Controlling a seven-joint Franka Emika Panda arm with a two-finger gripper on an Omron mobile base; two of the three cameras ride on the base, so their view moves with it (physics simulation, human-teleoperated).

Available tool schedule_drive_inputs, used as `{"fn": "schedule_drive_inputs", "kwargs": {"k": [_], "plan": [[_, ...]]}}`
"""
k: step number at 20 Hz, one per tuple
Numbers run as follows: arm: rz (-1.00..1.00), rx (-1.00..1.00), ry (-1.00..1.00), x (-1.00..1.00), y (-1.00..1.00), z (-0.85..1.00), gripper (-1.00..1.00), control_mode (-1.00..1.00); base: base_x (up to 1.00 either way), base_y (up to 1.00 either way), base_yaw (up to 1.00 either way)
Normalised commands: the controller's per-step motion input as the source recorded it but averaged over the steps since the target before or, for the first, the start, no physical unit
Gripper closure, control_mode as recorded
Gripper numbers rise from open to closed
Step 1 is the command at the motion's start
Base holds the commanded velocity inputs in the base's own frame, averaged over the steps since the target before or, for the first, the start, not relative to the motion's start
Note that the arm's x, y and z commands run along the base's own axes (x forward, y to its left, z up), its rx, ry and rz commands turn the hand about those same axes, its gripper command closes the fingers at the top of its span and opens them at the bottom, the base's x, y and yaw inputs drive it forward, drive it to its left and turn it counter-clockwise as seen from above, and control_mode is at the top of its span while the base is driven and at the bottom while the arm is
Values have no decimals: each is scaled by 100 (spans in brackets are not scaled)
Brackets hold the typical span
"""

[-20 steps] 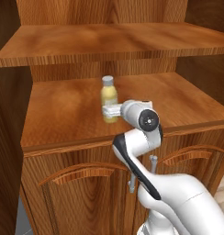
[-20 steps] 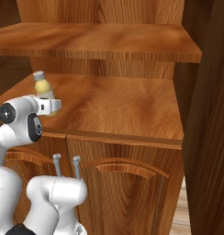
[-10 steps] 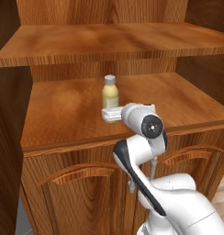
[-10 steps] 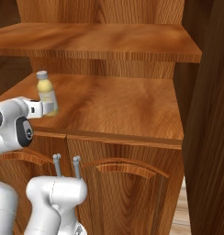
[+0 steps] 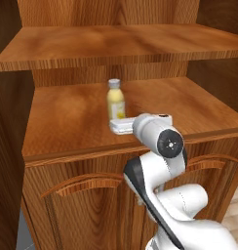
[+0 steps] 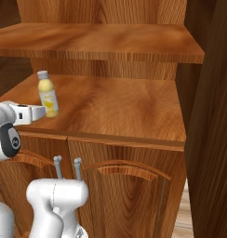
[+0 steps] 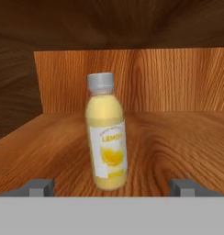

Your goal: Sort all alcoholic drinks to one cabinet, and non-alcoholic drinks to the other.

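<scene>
A: Where is the juice bottle [image 7: 107,133] relative to the gripper [image 7: 113,187]?

B: In the hand view it stands at the centre of the frame, straight ahead of the jaws, between the two fingertips [image 7: 39,187] that rise at the bottom left and right. Its long axis is upright, grey cap on top.

A: And where does it rest?

B: On the lower shelf board [image 5: 67,122] of the brown cabinet [image 6: 124,172], left of centre in the left base view, under the upper shelf board [image 6: 96,42].

A: What of the jaws?

B: They are spread wide, well clear of the bottle's sides, pinching nothing. The bottle stands free, placed where a non-alcoholic drink seemingly belongs.
</scene>
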Motion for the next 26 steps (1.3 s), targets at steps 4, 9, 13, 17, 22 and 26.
{"fn": "schedule_drive_inputs", "kwargs": {"k": [4, 9, 13, 17, 22, 26], "plan": [[-4, 0, 0, -64, 0, 23, -100, -100, 0, 0, 0], [-5, -1, -2, -59, 0, 35, -100, -100, 0, 0, 0], [-7, -3, -1, -60, 0, 25, -100, -100, 0, 0, 0], [-3, 0, 0, -34, -13, 1, -100, -100, 0, 0, 0], [0, 0, 0, -5, -25, 0, -100, -100, 0, 0, 0], [0, 0, 0, -4, -21, 5, -100, -100, 0, 0, 0]]}}
